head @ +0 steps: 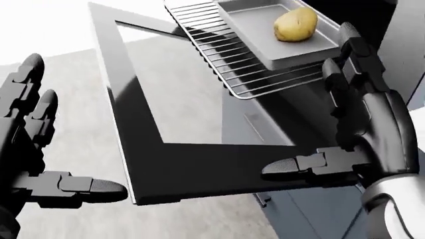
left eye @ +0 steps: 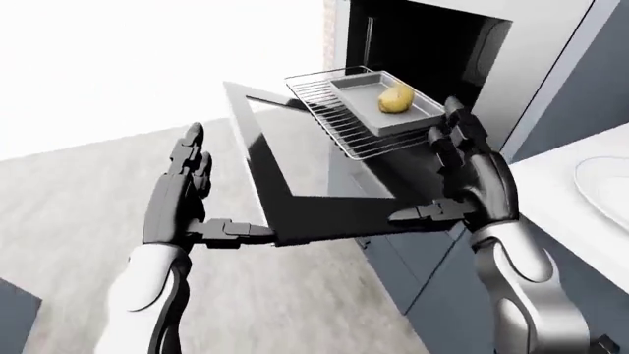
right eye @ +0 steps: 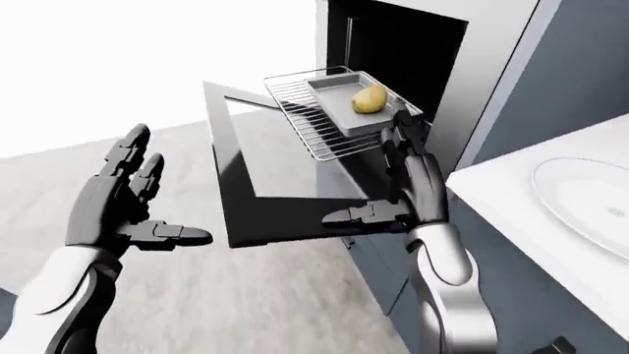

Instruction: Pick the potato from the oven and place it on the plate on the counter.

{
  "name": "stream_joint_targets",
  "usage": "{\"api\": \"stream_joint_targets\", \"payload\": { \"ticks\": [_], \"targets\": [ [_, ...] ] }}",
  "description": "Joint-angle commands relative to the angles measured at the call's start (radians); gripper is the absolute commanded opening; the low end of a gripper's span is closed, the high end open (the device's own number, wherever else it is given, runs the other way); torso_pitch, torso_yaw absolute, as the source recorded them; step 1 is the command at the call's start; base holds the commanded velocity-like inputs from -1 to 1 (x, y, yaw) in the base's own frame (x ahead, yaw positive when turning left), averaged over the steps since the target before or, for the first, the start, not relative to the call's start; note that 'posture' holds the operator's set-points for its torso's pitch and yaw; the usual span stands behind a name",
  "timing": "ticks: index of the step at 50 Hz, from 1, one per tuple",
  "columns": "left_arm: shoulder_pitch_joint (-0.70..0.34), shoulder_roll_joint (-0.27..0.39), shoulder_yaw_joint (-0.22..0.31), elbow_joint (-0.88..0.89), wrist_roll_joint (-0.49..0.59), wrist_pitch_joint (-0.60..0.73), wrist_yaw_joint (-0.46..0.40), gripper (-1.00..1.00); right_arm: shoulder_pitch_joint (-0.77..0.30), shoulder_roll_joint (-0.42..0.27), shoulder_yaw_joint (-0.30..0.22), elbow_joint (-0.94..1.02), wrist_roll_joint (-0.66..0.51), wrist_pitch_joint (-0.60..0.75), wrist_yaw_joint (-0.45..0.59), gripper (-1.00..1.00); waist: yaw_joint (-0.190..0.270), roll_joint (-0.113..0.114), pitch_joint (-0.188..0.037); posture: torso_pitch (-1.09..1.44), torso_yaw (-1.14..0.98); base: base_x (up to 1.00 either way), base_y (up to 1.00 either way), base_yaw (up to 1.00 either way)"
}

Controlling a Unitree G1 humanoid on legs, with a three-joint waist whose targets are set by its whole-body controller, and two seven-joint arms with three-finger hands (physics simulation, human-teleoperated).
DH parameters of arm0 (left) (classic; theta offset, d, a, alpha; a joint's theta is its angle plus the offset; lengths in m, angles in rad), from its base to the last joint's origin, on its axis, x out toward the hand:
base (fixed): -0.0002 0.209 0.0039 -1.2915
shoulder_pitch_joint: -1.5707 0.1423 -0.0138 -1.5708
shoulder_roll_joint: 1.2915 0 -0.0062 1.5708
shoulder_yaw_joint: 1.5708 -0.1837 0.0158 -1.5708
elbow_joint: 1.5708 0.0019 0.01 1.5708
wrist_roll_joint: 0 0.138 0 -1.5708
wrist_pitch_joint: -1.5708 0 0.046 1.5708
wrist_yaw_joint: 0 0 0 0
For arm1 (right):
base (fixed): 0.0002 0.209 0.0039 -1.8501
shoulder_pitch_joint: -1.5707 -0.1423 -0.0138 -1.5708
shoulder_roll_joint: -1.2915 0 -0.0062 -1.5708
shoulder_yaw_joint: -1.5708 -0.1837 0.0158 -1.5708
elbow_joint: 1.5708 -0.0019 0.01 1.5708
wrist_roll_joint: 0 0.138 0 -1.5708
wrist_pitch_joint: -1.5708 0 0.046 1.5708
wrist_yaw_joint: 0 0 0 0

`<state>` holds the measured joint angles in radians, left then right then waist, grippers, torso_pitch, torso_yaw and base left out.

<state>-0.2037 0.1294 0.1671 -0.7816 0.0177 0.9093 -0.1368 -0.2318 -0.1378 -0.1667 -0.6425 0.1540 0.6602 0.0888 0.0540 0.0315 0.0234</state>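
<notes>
A yellow-brown potato lies in a grey baking tray on the pulled-out wire rack of the open oven. The oven door hangs flat and open below it. My right hand is open, raised just right of the rack and below the potato, holding nothing. At the left of the head view my left hand is open too, over the floor and left of the door. The white plate sits on the white counter at the right of the right-eye view.
Grey-blue cabinet fronts stand to the right of the oven and under the counter. Pale grey floor stretches to the left of the open door.
</notes>
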Motion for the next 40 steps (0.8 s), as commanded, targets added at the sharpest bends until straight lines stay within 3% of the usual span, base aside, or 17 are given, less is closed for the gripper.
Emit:
{"api": "stream_joint_targets", "payload": {
  "ticks": [1,6,9,10,12,16,17,21,22,23,24,27,30,32,34,35,40],
  "targets": [
    [-0.026,0.001,-0.008,-0.052,-0.008,-0.034,-0.004,1.0,-0.028,-0.013,-0.023,-0.046,-0.004,-0.033,-0.009,1.0,-0.004,-0.01,-0.016,0.0,0.0,0.0,0.0,1.0],
    [-0.032,0.001,-0.011,-0.042,-0.006,-0.038,-0.004,1.0,-0.039,-0.024,-0.041,-0.064,0.012,-0.012,-0.01,1.0,-0.019,-0.075,0.013,0.0,0.0,0.0,0.0,1.0],
    [-0.045,0.005,-0.013,-0.06,-0.004,-0.009,-0.002,1.0,-0.046,-0.03,-0.046,-0.064,0.018,-0.009,-0.011,1.0,-0.038,-0.167,-0.014,0.0,0.0,0.0,0.0,1.0],
    [-0.049,0.006,-0.012,-0.067,-0.004,0.001,-0.002,1.0,-0.046,-0.031,-0.046,-0.068,0.02,-0.005,-0.012,1.0,-0.037,-0.108,0.011,0.0,0.0,0.0,0.0,1.0],
    [-0.056,0.008,-0.013,-0.065,-0.003,0.004,-0.002,1.0,-0.047,-0.033,-0.05,-0.067,0.024,-0.006,-0.012,1.0,-0.03,-0.127,0.002,0.0,0.0,0.0,0.0,1.0],
    [-0.066,0.005,-0.017,-0.052,-0.003,-0.004,0.003,1.0,-0.051,-0.039,-0.054,-0.077,0.033,0.011,-0.018,1.0,-0.06,-0.079,-0.001,0.0,0.0,0.0,0.08,0.75],
    [-0.078,0.01,-0.015,-0.065,-0.004,0.019,0.002,1.0,-0.067,-0.039,-0.066,-0.074,0.044,0.027,-0.028,1.0,-0.036,-0.099,0.004,0.0,0.0,0.0,0.0,0.0],
    [-0.12,0.007,0.002,-0.059,-0.031,0.049,0.007,1.0,-0.091,-0.053,-0.061,-0.07,0.044,0.05,-0.045,1.0,-0.072,-0.009,0.003,0.0,0.0,0.0,-0.01,0.0],
    [-0.133,0.012,-0.002,-0.064,-0.035,0.064,0.014,1.0,-0.1,-0.058,-0.061,-0.075,0.045,0.063,-0.048,1.0,-0.07,0.042,-0.017,0.0,0.0,0.0,-0.07,0.0],
    [-0.147,0.018,-0.001,-0.069,-0.04,0.081,0.018,1.0,-0.11,-0.063,-0.065,-0.073,0.048,0.068,-0.049,1.0,-0.058,0.0,-0.001,0.0,0.0,0.0,-0.09,0.0],
    [-0.155,0.023,-0.001,-0.074,-0.044,0.09,0.021,1.0,-0.121,-0.068,-0.072,-0.082,0.056,0.085,-0.053,1.0,-0.059,0.014,-0.005,0.0,0.0,0.0,-0.09,0.0],
    [-0.17,0.033,-0.002,-0.084,-0.051,0.11,0.028,1.0,-0.138,-0.08,-0.068,-0.088,0.058,0.099,-0.058,1.0,-0.049,-0.002,-0.023,0.0,0.0,0.05,-0.08,0.0],
    [-0.196,0.044,-0.001,-0.093,-0.056,0.141,0.031,1.0,-0.151,-0.086,-0.07,-0.092,0.06,0.11,-0.06,1.0,-0.039,-0.039,0.019,0.0,0.0,0.27,-0.08,0.0],
    [-0.205,0.043,0.005,-0.09,-0.065,0.146,0.031,1.0,-0.15,-0.087,-0.068,-0.09,0.058,0.106,-0.06,1.0,-0.032,-0.074,0.023,0.0,0.0,0.34,-0.08,0.0],
    [-0.21,0.044,0.002,-0.09,-0.069,0.151,0.035,1.0,-0.15,-0.086,-0.066,-0.093,0.057,0.107,-0.06,1.0,-0.034,-0.146,0.008,0.0,0.0,0.46,-0.09,0.0],
    [-0.213,0.048,0.004,-0.088,-0.071,0.151,0.035,1.0,-0.155,-0.089,-0.068,-0.095,0.058,0.111,-0.06,1.0,-0.038,-0.101,0.041,0.0,0.0,0.48,-0.08,0.0],
    [-0.222,0.059,0.012,-0.101,-0.079,0.171,0.038,1.0,-0.162,-0.091,-0.067,-0.105,0.06,0.118,-0.061,1.0,-0.039,-0.069,0.021,0.0,0.0,0.47,-0.04,0.0]
  ]
}}
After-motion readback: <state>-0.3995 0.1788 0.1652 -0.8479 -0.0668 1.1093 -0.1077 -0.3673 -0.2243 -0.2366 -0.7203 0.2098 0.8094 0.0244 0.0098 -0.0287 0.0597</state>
